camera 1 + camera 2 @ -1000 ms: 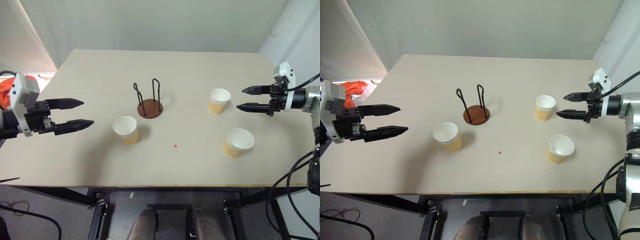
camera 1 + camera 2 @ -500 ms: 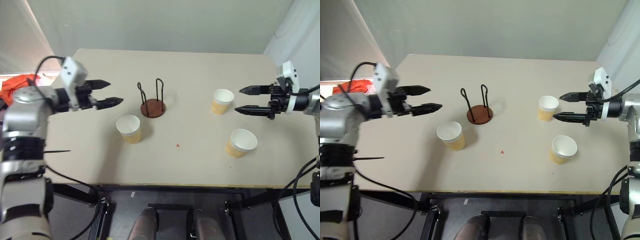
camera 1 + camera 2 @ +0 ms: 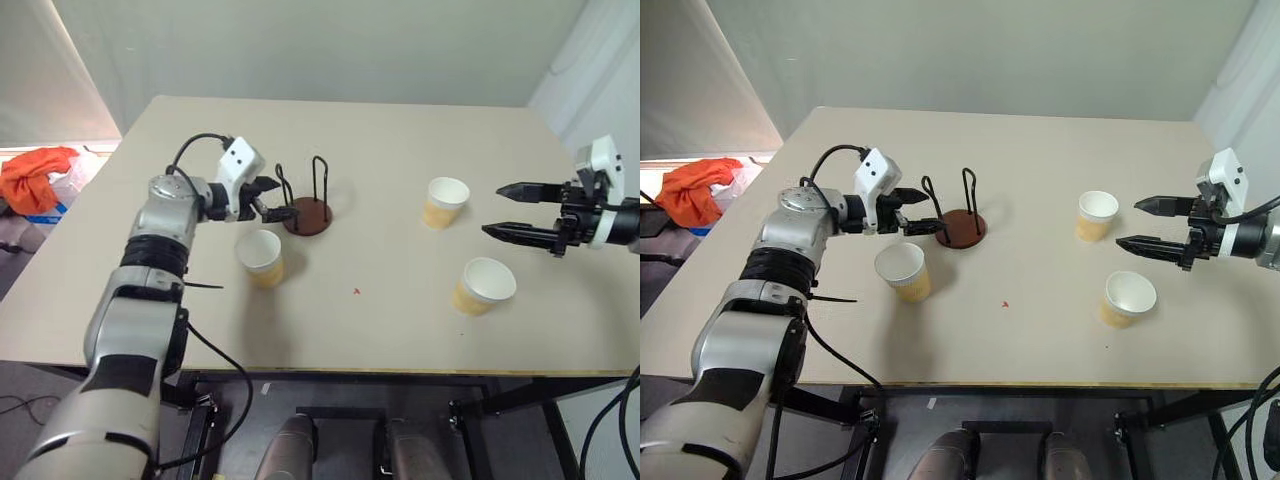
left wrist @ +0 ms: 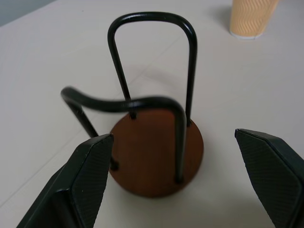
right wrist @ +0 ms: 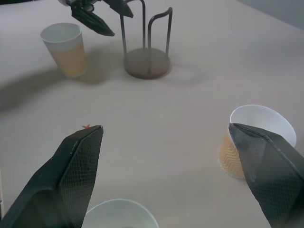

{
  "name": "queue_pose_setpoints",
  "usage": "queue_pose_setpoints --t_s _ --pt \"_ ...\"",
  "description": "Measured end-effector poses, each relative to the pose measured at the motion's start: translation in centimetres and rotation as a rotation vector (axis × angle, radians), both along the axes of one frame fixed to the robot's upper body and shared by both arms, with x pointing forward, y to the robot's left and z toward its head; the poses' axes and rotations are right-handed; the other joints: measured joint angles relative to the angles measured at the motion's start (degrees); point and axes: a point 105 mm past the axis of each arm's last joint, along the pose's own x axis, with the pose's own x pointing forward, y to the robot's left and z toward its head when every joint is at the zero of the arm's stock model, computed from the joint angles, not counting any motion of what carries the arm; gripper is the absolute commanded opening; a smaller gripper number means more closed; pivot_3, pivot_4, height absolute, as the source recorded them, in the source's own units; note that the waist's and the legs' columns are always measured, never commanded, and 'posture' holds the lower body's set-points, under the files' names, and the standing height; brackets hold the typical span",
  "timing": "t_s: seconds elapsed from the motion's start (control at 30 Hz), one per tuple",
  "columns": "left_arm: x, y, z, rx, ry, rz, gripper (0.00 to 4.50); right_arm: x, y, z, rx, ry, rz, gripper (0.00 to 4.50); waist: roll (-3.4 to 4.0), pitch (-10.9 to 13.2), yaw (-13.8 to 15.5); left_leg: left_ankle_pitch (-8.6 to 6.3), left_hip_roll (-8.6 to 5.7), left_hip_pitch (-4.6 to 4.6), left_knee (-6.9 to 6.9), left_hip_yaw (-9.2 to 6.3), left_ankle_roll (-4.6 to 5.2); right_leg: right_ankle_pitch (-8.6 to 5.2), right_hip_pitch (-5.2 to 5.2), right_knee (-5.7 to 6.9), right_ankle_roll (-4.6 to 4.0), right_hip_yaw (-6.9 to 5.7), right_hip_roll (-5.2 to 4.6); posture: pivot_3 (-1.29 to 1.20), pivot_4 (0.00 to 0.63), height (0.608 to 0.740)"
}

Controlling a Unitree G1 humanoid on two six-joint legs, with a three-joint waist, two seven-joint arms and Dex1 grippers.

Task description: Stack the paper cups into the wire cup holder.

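Observation:
The wire cup holder [image 3: 307,214], a reddish-brown disc with two black wire loops, stands left of the table's middle. My left gripper [image 3: 287,198] is open right at its left side; in the left wrist view the holder [image 4: 156,156] sits between and just beyond the spread fingers [image 4: 90,175]. One paper cup [image 3: 260,257] stands upright just in front of the left gripper. Two more cups stand at the right: one [image 3: 442,202] farther back, one [image 3: 482,286] nearer. My right gripper [image 3: 493,209] hovers open to their right, holding nothing.
The pale wooden table [image 3: 400,130] has its front edge close below the cups. A small red mark [image 3: 356,291] lies on it near the middle. An orange cloth [image 3: 35,175] lies on the floor off the table's left side.
The left gripper has swung in from the table's left side up to the holder. The right gripper has drawn back to the right, away from the far cup. Cups and holder stayed put.

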Motion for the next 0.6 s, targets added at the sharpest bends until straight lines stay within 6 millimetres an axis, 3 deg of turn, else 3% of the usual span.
queue_pose_setpoints --t_s 0.13,0.23,0.6 --pt "0.4 -1.4 -1.3 0.019 0.024 -0.002 4.47 -0.7 0.1 -0.1 0.005 -0.001 -0.011 4.50 0.00 0.0 0.1 -0.07 -0.07 -0.21 0.44 0.00 0.19 0.03 0.05 -0.08 0.06 0.08 0.00 0.00 0.150 0.740" --pt "0.5 -1.8 -1.5 0.021 0.028 -0.008 3.87 -1.2 -0.4 -0.2 0.001 -0.001 -0.041 4.50 0.00 0.0 0.3 -0.12 -0.11 -0.34 0.74 0.01 0.29 0.02 0.05 -0.10 0.08 0.11 0.01 0.00 0.150 0.740" --pt "0.6 -2.7 -1.3 0.016 0.014 -0.031 0.05 -2.1 -0.9 -0.1 0.018 -0.013 -0.086 4.50 0.00 0.0 0.5 0.18 -0.56 -0.46 0.83 0.30 0.70 0.02 0.05 -0.16 0.65 0.80 0.05 0.00 0.150 0.740"
